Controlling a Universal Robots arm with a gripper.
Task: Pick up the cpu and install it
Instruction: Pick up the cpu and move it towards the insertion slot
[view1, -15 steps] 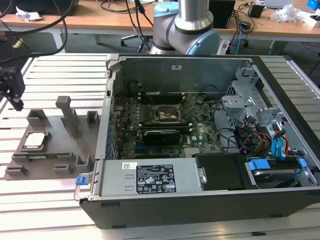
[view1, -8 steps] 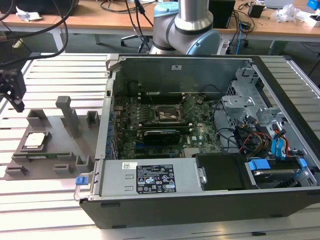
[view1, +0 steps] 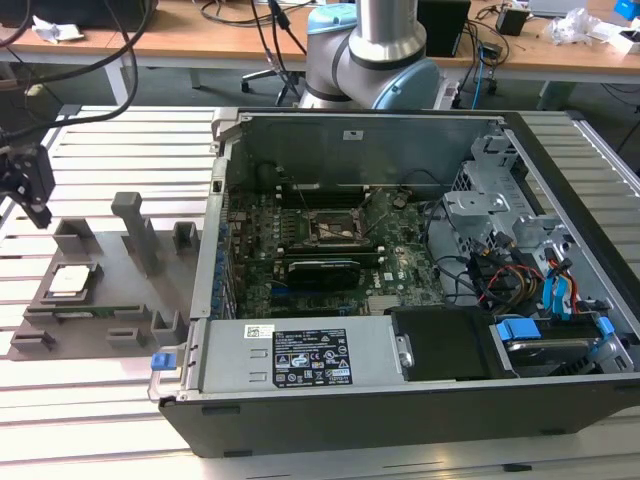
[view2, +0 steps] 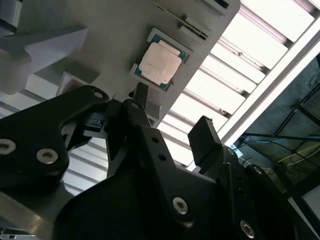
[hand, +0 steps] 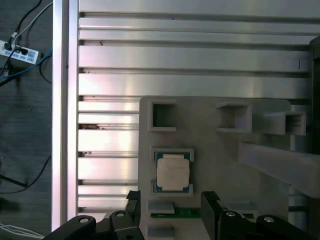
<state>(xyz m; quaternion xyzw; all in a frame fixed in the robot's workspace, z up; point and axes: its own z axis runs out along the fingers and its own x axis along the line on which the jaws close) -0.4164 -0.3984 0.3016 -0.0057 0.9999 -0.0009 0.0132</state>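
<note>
One cpu (hand: 173, 173) rests in the grey fixture (hand: 215, 155), untouched beneath the end effector (hand: 171, 200), whose fingers (hand: 210, 206) gape empty.

The exterior view looks down across the table (view1: 100, 420); both wrist views closely overlook the cpu (hand: 173, 172) (view2: 160, 64) on its fixture (hand: 210, 145) (view2: 115, 40).

hand (hand: 171, 200) hangs facing down, jaws parted, empty.
</note>
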